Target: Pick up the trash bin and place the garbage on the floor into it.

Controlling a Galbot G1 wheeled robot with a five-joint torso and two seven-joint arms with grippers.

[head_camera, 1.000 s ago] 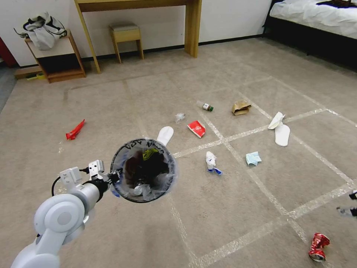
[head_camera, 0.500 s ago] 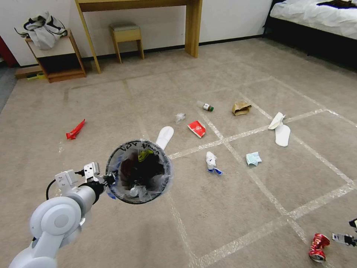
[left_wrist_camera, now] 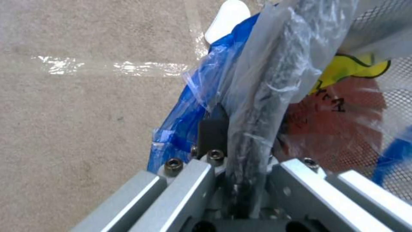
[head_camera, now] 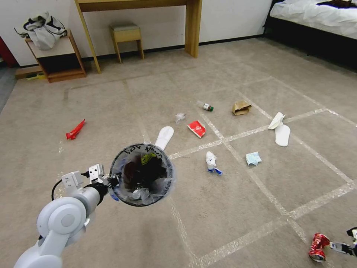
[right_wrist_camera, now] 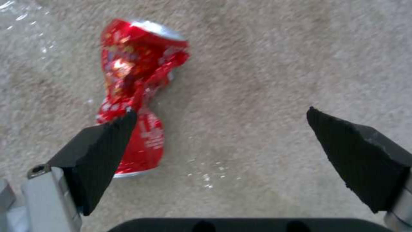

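I see the beige short-pile carpet floor (head_camera: pixel 230 208), gridded with pale tape lines. At its centre lies a flat red wrapper (head_camera: pixel 196 128); a white flat slipper (head_camera: pixel 164 137) at nine o'clock, a crushed red can (head_camera: pixel 318 246) at five, near me.

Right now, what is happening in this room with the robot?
The robot is collecting litter from the carpet. Its left gripper is clamped on the rim of the trash bin and holds it up above the floor. Its right gripper is open, low over a crushed red can, not yet gripping it. A slipper, a face mask and other garbage lie scattered.
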